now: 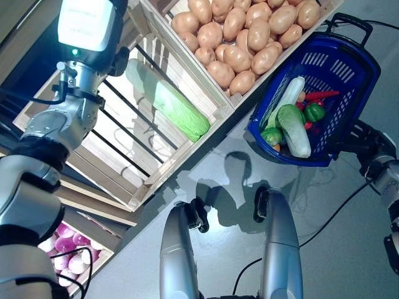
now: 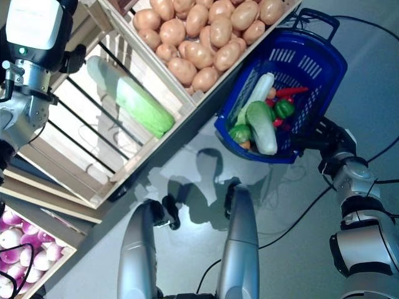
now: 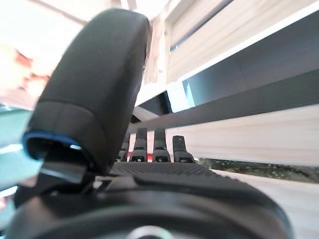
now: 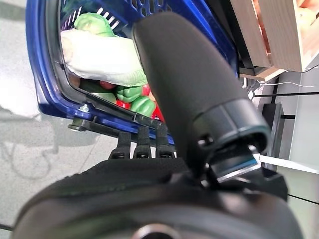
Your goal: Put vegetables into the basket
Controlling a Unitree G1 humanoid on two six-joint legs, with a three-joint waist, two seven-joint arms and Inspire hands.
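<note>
blue basket (image 1: 336,68): right hand (image 4: 149,149) open next to it, basket beside the crates for loading; left hand (image 3: 149,149) fingers straight, empty, near cabbage (image 1: 177,106).

A sloped wooden shelf (image 1: 187,84) of slatted crates carries the produce. One crate (image 1: 218,87) is heaped with potatoes (image 1: 240,37). The crate beside it, nearest the left hand's fingers (image 3: 149,144), holds a single pale green cabbage (image 1: 171,103) lying on its slats. A lower crate (image 2: 47,265) holds what look like purple onions (image 2: 19,252).
</note>
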